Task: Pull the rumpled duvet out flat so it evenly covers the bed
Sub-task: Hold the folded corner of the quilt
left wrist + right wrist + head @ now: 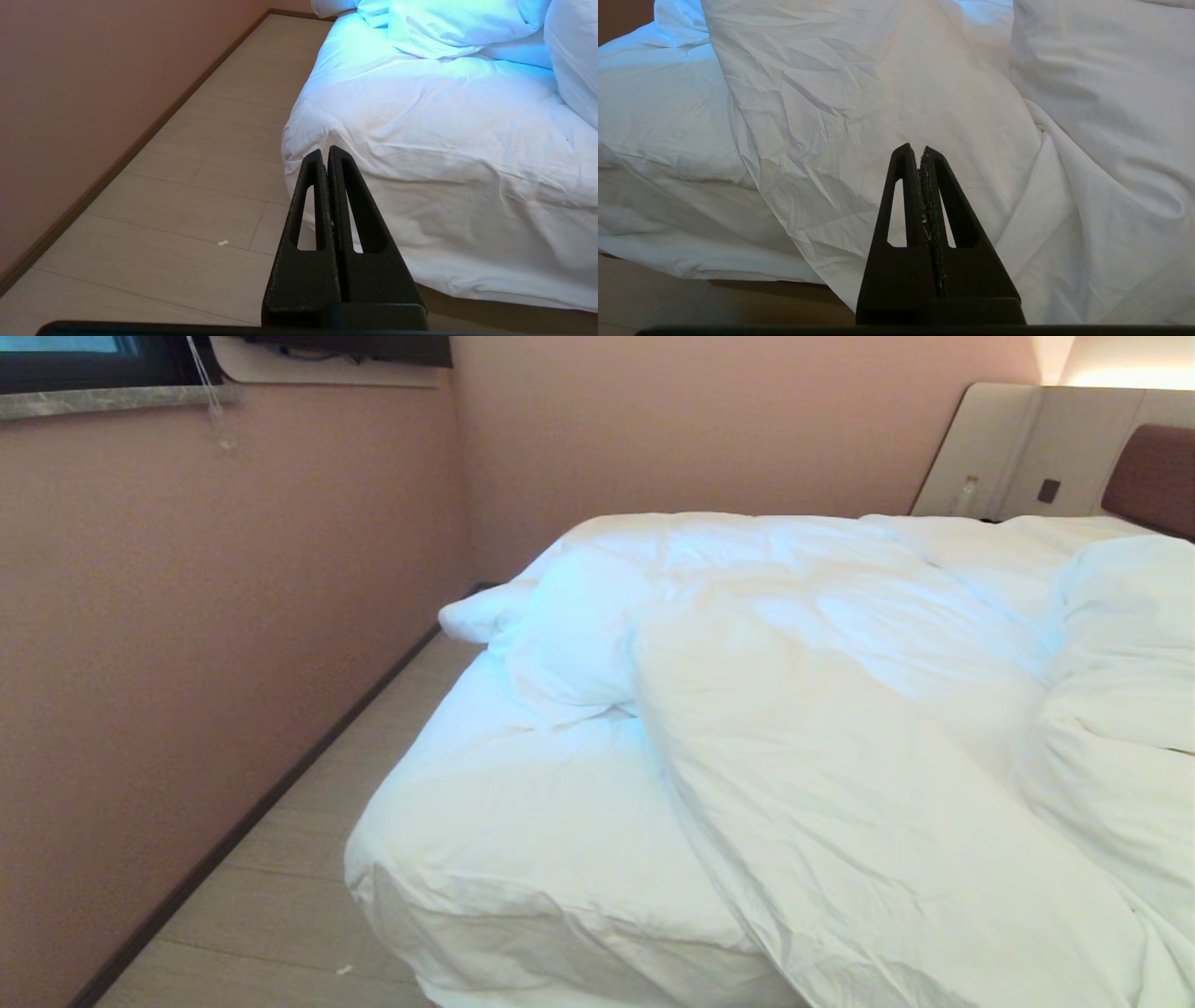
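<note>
A: Where is the puffy white creased-cotton duvet [840,728] found?

B: It is bunched in thick folds across the middle and right of the wide white-sheeted bed [485,821], with one fold hanging over the near edge; the sheet at the near left corner is left bare.

A: Which step is judged to be in hand?

B: The start; nothing is gripped. The black left gripper [325,154] is held pressed closed and empty before the bed corner, the black right gripper [918,151] likewise before the hanging fold. Fingers must be opened and an edge seized next.
</note>
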